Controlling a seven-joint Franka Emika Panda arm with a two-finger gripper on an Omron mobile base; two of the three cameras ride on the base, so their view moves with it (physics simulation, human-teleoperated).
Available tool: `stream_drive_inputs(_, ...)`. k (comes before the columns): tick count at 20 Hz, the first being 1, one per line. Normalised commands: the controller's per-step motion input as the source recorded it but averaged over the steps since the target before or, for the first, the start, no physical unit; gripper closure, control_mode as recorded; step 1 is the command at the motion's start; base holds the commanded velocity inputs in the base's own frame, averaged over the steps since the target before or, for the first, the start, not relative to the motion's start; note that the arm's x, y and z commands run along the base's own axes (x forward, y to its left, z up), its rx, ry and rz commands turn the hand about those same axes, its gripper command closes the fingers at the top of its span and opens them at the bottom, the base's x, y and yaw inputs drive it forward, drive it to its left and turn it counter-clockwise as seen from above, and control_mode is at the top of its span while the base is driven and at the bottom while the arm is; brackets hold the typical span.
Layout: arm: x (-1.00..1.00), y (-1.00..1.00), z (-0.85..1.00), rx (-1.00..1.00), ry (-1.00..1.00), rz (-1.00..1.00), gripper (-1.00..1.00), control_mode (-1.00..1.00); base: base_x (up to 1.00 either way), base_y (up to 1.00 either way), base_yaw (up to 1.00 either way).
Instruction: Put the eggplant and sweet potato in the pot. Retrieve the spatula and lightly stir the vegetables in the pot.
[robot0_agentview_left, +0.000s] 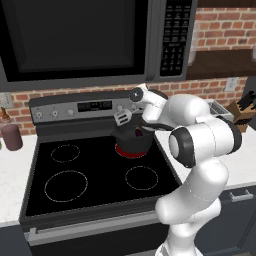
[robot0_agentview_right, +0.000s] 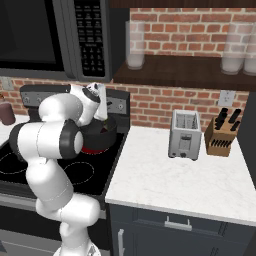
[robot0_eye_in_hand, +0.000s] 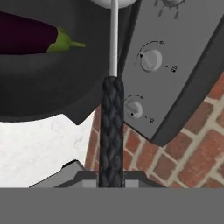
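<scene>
Black braided handle of the spatula (robot0_eye_in_hand: 112, 131) was seen nearest the lens, clamped between the closed fingers (robot0_eye_in_hand: 111, 177), its thin shaft running up toward the pot (robot0_eye_in_hand: 48, 83). Spatula head (robot0_agentview_left: 122, 118) was held tilted just above the pot's rim (robot0_agentview_left: 131, 134) at the stove's back right burner. Eggplant (robot0_eye_in_hand: 33, 37) was lying inside the pot. Stove knobs (robot0_eye_in_hand: 151, 60) were noted beside it.

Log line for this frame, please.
phase: stirring | gripper: shut on spatula handle | eggplant: in pot | pot: back-right burner
</scene>
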Motion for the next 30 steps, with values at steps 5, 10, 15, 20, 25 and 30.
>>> stream_drive_inputs(5,0.0,0.0,0.0,-0.04,-0.01,0.03,1.0,-1.0,0.0,0.0,0.0)
stream_drive_inputs(10,0.01,0.0,0.02,-0.04,0.0,0.08,1.0,-1.0,0.0,0.0,0.0)
stream_drive_inputs(15,0.0,0.0,0.0,-0.07,-0.02,0.17,1.0,-1.0,0.0,0.0,0.0)
stream_drive_inputs(20,0.0,0.0,0.0,-0.14,-0.14,0.18,1.0,-1.0,0.0,0.0,0.0)
stream_drive_inputs(25,0.0,0.0,0.0,-0.12,-0.14,0.14,1.0,-1.0,0.0,0.0,0.0)
stream_drive_inputs(30,0.06,0.0,-0.16,-0.14,-0.03,0.13,1.0,-1.0,0.0,0.0,0.0)
